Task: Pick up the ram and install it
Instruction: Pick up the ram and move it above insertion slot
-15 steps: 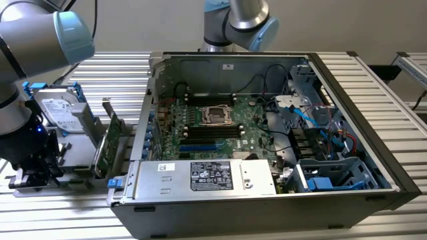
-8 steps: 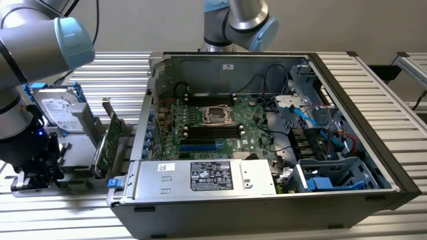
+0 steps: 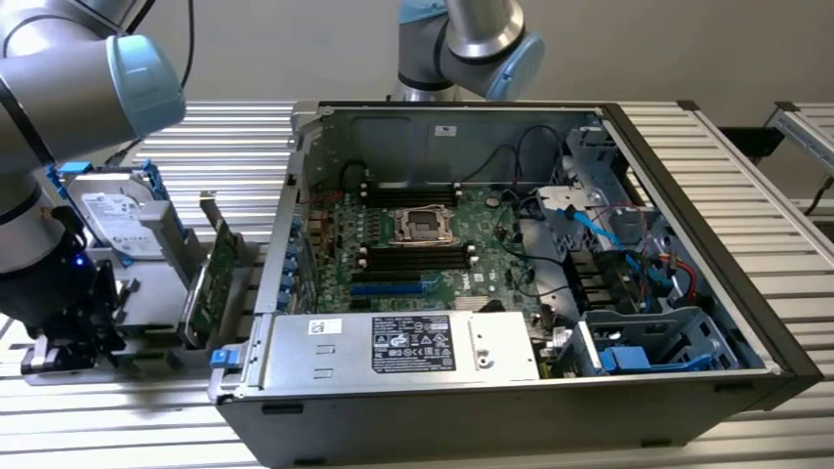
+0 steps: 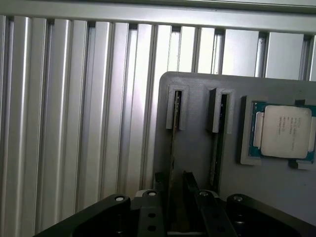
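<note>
Ram [image 4: 173,148] for this job stands on its thin edge in a slot of the grey holder [image 4: 197,84]. In the wrist view you see it as a narrow dark line running along the plate. Your tool [image 4: 174,177] is low over it with its fingers [image 4: 197,192] spread, one on each side of the ram. A gap shows on at least one side, but from this angle you cannot tell whether the other finger touches the strip.

A second strip [image 4: 217,133] stands in the neighbouring slot, just beside the first. A processor [image 4: 285,131] lies flat in a recess further along the same holder. The holder rests on the slatted aluminium surface [image 4: 74,123].

In the exterior view your arm [image 3: 78,78] reaches down at the exterior view's left, over that holder. A hard drive [image 3: 117,220] and a green expansion card [image 3: 209,283] stand there too. The open computer case [image 3: 391,137] lies well apart from the tool, towards the exterior view's right. Its motherboard [image 3: 495,244] faces up, with long black memory slots [image 3: 414,256] near the middle.
</note>
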